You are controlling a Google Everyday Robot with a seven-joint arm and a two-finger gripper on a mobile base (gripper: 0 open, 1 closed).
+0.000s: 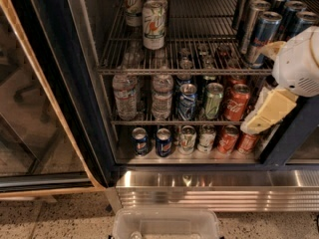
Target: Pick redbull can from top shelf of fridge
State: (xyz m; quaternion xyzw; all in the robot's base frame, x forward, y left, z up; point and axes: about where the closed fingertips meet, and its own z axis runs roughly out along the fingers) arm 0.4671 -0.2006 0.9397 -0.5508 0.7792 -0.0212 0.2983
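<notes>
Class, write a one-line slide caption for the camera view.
Claw at the right edge of the fridge, below the redbull can on the top shelf.

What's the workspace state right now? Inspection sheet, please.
Surface: top shelf, wire rack, cans at both ends, bare rods mid-span.
Job's things: redbull can upright at the front of the right-hand row; fridge door open.
Clutter: white-green cans top left; water bottles and cola can on the middle shelf; Pepsi cans at the bottom.
End effector: at the right edge, lower than the redbull can, level with the middle shelf.
Cables: nothing seen.
Surroundings: speckled floor; clear plastic bin in front of the fridge base.
</notes>
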